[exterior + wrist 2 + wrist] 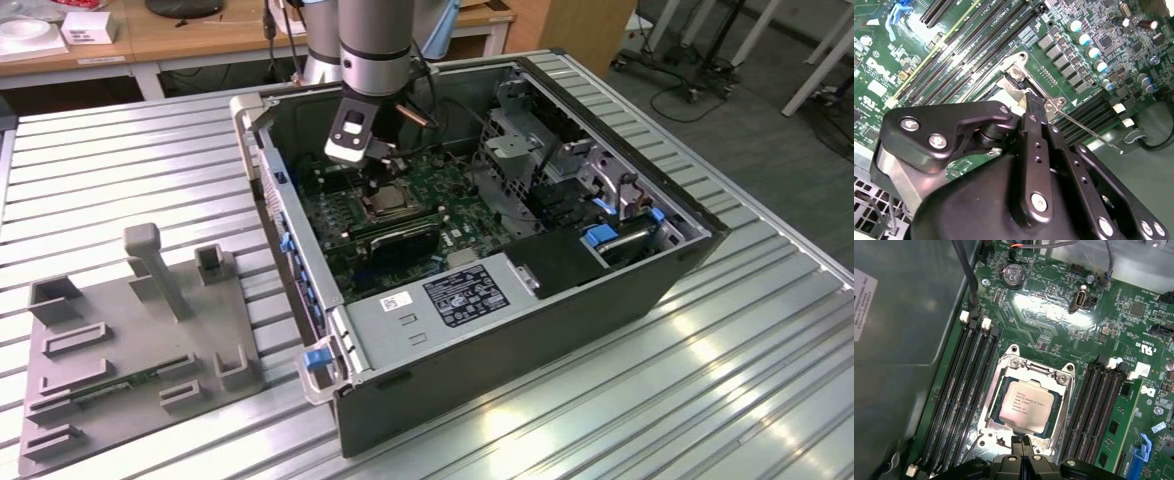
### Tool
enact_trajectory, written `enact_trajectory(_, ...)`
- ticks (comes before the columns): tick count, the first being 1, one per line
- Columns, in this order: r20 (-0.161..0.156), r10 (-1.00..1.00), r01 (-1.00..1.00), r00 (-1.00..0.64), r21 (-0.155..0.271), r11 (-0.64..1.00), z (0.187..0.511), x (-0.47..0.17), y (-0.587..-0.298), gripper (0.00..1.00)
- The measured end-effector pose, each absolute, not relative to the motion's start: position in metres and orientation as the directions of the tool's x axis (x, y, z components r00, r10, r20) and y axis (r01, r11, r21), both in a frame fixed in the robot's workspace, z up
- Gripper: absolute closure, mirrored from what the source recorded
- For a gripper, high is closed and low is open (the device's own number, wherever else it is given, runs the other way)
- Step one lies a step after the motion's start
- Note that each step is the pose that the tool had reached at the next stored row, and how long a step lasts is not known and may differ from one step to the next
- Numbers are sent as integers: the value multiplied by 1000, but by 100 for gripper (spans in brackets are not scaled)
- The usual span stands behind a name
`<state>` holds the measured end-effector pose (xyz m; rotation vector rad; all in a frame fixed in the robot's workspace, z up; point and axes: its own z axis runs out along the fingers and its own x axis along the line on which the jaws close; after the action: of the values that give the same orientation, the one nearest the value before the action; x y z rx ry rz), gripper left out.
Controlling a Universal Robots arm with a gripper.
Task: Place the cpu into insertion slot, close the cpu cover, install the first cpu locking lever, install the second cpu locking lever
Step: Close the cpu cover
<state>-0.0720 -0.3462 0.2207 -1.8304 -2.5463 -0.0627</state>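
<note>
Exterior view first: the open computer case (641, 290) lies on its side on the slatted metal table (120, 170). Its top face is open, so I can only reach in from above. A grey fixture block (134, 350) sits well apart on the exterior view's left. Inside the case, the wall on the exterior view's left runs close to the board. Metal cages and cables crowd the exterior view's right side.

The arm (371, 40) drops almost straight down from the far end of the case. It carries the claw (378, 160) just above the socket area.

In the first wrist view the chip (1024, 405) is seated in the socket (994, 407). The cover frame (1036, 371) lies flat around it. Long black memory slots (961, 390) flank the socket closely on both sides, and the grey case wall (899, 365) stands beyond one bank.

The claw's fingertips (1021, 441) are pressed together with nothing visible between them. They sit right at one edge of the cover frame.

In the second wrist view the claw (1034, 105) is down at a corner of the socket. A thin metal lever rod (1089, 132) sticks out from that corner across the neighbouring slots. I cannot tell whether the fingertips touch it.
</note>
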Motion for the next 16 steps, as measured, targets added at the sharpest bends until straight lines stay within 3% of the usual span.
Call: enact_trajectory(16,27,822,823,-568,30,568,219,-72,-346,89)
